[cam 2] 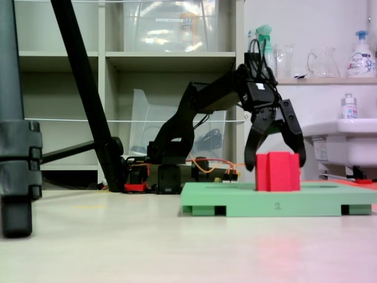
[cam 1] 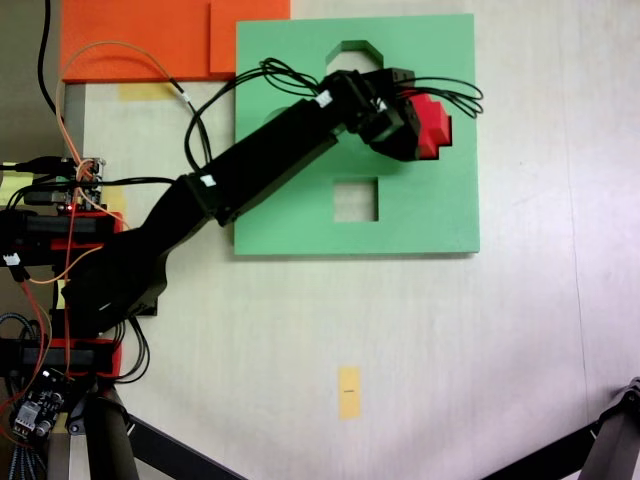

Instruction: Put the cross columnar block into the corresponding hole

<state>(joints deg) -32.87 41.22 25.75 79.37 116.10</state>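
The red cross columnar block (cam 2: 277, 171) stands upright on the right part of the green foam board (cam 2: 235, 203). In a fixed view from above, the block (cam 1: 434, 124) sits at the board's (cam 1: 430, 215) right middle. It covers the corresponding hole, so I cannot tell how deep it sits. My gripper (cam 2: 276, 163) hangs over the block, open, with one finger on each side and the tips a little off its faces. From above, the gripper (cam 1: 405, 128) overlaps the block's left part.
The board's square cutout (cam 1: 356, 200) is uncovered; the arm crosses the round one and part of the octagonal one. Orange foam sheets (cam 1: 150, 40) lie at the top left, beside cables. A yellow tape mark (cam 1: 348, 391) lies near tripod legs (cam 1: 615, 435). A big tripod foot (cam 2: 17, 171) stands left.
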